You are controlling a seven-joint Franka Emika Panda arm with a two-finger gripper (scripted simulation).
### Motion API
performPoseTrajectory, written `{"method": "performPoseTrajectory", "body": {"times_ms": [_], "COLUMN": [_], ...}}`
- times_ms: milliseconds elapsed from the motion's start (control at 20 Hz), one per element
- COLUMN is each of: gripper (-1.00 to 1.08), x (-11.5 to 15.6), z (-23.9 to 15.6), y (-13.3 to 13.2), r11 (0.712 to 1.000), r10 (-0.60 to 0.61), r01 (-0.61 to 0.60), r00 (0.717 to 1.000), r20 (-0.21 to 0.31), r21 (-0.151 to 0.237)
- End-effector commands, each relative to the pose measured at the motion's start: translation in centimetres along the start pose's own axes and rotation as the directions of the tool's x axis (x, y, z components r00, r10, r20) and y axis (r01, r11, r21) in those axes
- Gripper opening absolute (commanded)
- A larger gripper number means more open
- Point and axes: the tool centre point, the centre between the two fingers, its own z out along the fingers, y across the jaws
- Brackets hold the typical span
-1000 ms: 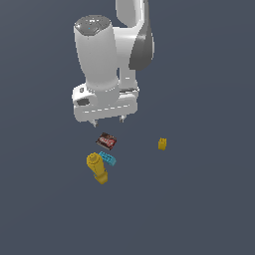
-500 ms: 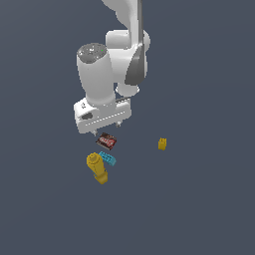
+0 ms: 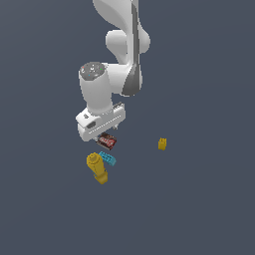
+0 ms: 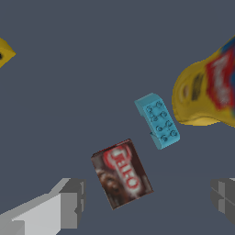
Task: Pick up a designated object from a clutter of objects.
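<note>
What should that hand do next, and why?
Probably sink straight down over the dark box. The hand is open, its fingers apart with the box lying flat between them, untouched, and the cyan brick sits clear beside it.

Exterior: box [image 3: 106, 141] partly hidden under gripper [image 3: 99, 130], label too small to read, fingertips barely visible | Wrist: mustard bottle [image 4: 209, 90] cut off at right edge, label blurred | yellow block [image 4: 5, 52] cut off at left edge | fingers [image 4: 69, 203] cut off at bottom
</note>
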Motion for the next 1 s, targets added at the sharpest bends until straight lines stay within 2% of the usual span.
{"method": "performPoseTrajectory", "body": {"times_ms": [0, 500, 950], "gripper": [1.0, 1.0, 1.0], "x": [-0.6, -2.9, -4.1], "z": [1.2, 5.6, 7.7], "y": [-0.1, -0.7, -1.2], "r11": [0.998, 0.964, 0.929], "r10": [-0.058, -0.267, -0.369], "r01": [0.058, 0.267, 0.369], "r00": [0.998, 0.964, 0.929], "r20": [0.001, 0.003, 0.003], "r21": [0.001, 0.004, 0.007]}}
